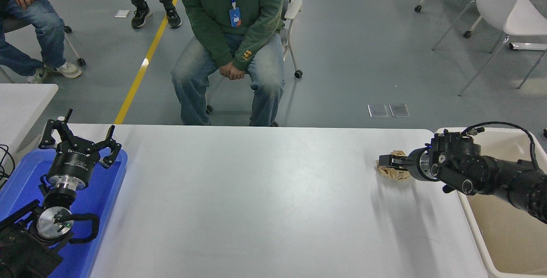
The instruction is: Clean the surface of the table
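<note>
The table surface [256, 192] is a wide white tabletop. A crumpled tan paper wad [389, 173] lies on it near the far right corner. My right gripper [386, 159] reaches in from the right edge, low over the table, and is open over the wad, with paper showing above and below its fingers. My left gripper [79, 141] is parked at the lower left over a blue tray, open and empty.
The blue plastic tray [109, 192] lies at the table's left edge. A white bin [469, 211] stands at the table's right edge under my right arm. A person in a green hoodie [233, 21] sits at the far side. A smaller white table's corner [25, 98] shows at left.
</note>
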{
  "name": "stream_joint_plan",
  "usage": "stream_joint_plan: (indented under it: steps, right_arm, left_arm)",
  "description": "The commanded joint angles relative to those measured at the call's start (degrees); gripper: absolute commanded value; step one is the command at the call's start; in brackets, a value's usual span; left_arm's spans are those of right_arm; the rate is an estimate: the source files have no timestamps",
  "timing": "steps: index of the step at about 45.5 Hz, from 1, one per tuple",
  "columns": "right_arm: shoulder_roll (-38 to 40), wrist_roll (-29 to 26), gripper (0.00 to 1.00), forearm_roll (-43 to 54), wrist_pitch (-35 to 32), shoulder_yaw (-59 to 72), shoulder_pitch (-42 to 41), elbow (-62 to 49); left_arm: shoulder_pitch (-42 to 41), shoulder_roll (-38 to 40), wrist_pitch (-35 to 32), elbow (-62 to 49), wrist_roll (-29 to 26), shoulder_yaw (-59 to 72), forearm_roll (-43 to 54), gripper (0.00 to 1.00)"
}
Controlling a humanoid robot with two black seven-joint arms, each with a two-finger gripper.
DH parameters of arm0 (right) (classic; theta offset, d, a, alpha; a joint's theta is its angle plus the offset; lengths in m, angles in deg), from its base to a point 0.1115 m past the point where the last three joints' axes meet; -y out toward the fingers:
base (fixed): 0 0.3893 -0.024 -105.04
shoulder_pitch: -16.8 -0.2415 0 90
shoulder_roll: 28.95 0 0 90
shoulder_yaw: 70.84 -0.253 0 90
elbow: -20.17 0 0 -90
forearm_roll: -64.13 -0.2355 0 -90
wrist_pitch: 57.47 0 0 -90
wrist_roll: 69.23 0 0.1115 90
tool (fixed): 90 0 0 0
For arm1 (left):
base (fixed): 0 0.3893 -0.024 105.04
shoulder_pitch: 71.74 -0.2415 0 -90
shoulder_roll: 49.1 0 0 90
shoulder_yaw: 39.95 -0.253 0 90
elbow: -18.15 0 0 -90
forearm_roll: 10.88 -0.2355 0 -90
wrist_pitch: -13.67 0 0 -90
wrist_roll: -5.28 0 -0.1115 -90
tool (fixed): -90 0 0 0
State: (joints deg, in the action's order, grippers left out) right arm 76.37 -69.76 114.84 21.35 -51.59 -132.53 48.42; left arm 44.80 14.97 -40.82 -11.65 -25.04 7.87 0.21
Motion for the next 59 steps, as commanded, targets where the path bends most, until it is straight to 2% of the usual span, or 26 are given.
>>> stream_joint_plan:
  steps: [1, 9, 14, 26, 32, 59]
  right_arm:
    - [-2.4, 0.0, 0.95, 0.0, 0.0, -0.1, 1.0, -2.4]
    - [-3.1, -0.4, 0.89, 0.0, 0.3, 0.0, 0.9, -2.9]
    - [-3.7, -0.4, 0.77, 0.0, 0.2, 0.2, 1.0, -4.3]
    - [-3.9, -0.5, 0.33, 0.0, 0.0, 1.9, 1.0, -4.9]
    - [-3.9, -0.6, 0.00, 0.0, -0.6, 2.1, 0.8, -4.9]
    - [-1.1, 0.0, 0.00, -1.1, -1.9, 1.9, 0.2, -4.5]
  left_arm:
    - [0.1, 0.0, 0.0, 0.0, 0.0, 0.0, 0.0, 1.00]
    - [0.0, 0.0, 0.0, 0.0, 0.0, 0.0, 0.1, 1.00]
    - [0.0, 0.0, 0.0, 0.0, 0.0, 0.0, 0.1, 1.00]
    - [0.0, 0.0, 0.0, 0.0, 0.0, 0.0, 0.0, 1.00]
    - [0.0, 0.0, 0.0, 0.0, 0.0, 0.0, 0.1, 1.00]
    - [0.0, 0.0, 0.0, 0.0, 0.0, 0.0, 0.1, 1.00]
